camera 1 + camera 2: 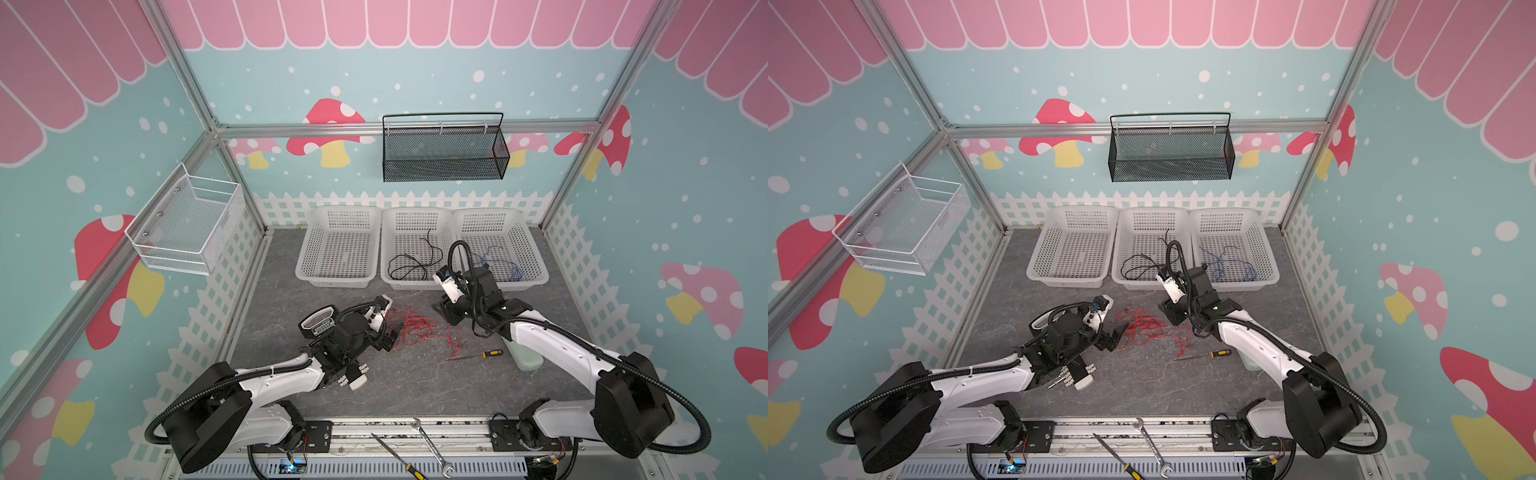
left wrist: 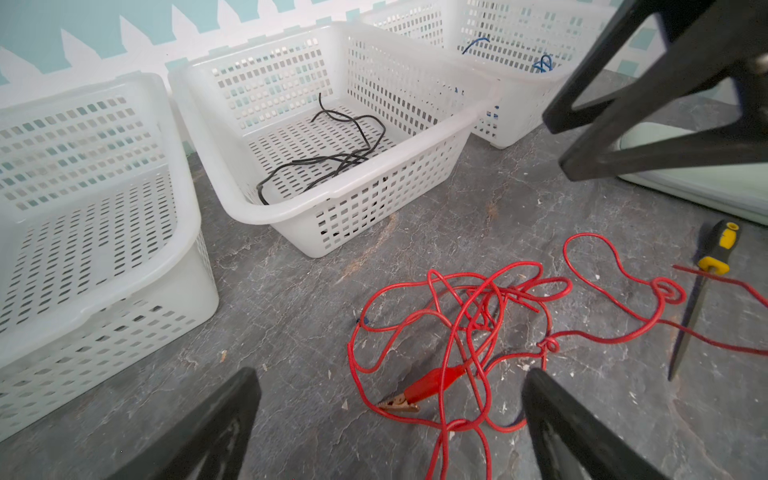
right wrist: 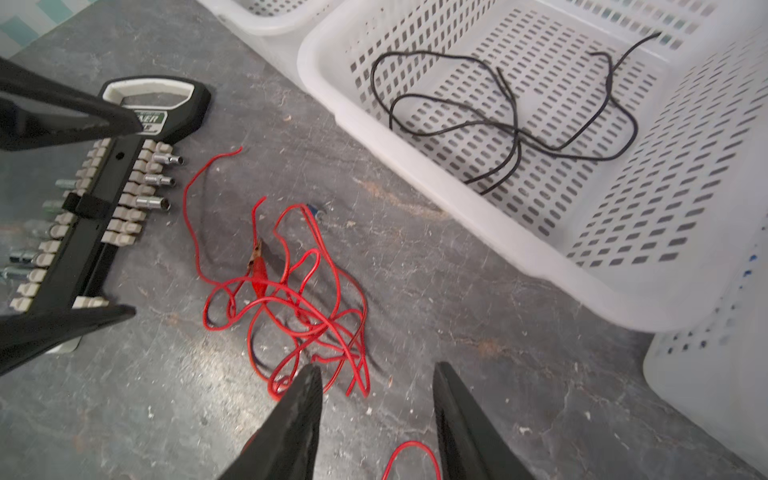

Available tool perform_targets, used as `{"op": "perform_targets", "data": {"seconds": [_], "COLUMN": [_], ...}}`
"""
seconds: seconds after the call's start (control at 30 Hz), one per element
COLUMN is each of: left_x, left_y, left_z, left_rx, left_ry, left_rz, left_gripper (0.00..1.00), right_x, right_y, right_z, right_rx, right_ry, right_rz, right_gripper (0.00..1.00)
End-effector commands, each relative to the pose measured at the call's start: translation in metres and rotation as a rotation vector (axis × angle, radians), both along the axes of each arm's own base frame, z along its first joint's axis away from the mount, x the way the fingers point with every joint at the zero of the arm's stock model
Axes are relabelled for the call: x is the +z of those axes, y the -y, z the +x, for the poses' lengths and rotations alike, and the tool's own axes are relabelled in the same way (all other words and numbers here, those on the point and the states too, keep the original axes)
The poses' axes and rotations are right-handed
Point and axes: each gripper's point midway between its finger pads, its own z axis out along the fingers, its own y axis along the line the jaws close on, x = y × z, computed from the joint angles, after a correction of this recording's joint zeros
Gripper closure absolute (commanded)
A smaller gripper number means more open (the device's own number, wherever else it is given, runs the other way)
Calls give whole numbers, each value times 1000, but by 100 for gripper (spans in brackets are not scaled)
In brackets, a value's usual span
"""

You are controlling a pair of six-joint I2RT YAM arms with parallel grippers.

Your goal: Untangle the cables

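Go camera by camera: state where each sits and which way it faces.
Both top views: high above the arms' base side, looking down and back at the table, baskets and red cable; both arms show.
Left wrist: behind the left pincer, facing the baskets; its two fingers show, the right pincer beyond.
Right wrist: behind the right pincer, facing the socket holder and middle basket; its fingers show, the left pincer beyond.
Shared: both wrist views show the red cable and the black cable in the middle basket.
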Motion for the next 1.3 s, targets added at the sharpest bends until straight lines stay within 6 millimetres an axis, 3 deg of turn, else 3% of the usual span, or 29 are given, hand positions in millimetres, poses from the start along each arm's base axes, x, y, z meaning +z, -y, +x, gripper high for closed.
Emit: {"op": "perform_targets", "data": {"seconds": [0.0, 0.47, 0.8, 1.07, 1.27], "left_x": [-1, -31, -43, -46, -55], "left_y": [5, 1, 7, 18, 19], "left_z": [0, 10, 1, 4, 10], "left_rx": [-3, 75, 66, 43, 61], "left_ry": [-33, -134, -221, -250, -261], "left_rz": [-6, 45, -32, -36, -7], "left_gripper": [2, 2, 10, 24, 28], "right_x": [-5, -42, -31, -25, -25], "right_y": [6, 3, -11, -15, -16], "right_z": [-20, -52, -34, -26, -24], "right_rx": [-15, -22, -9, -15, -12], "right_ry": [-72, -217, -132, -90, -83], "right_rz": [-12, -55, -13, 7, 15], "right_gripper": [53, 53, 53, 52, 52]}}
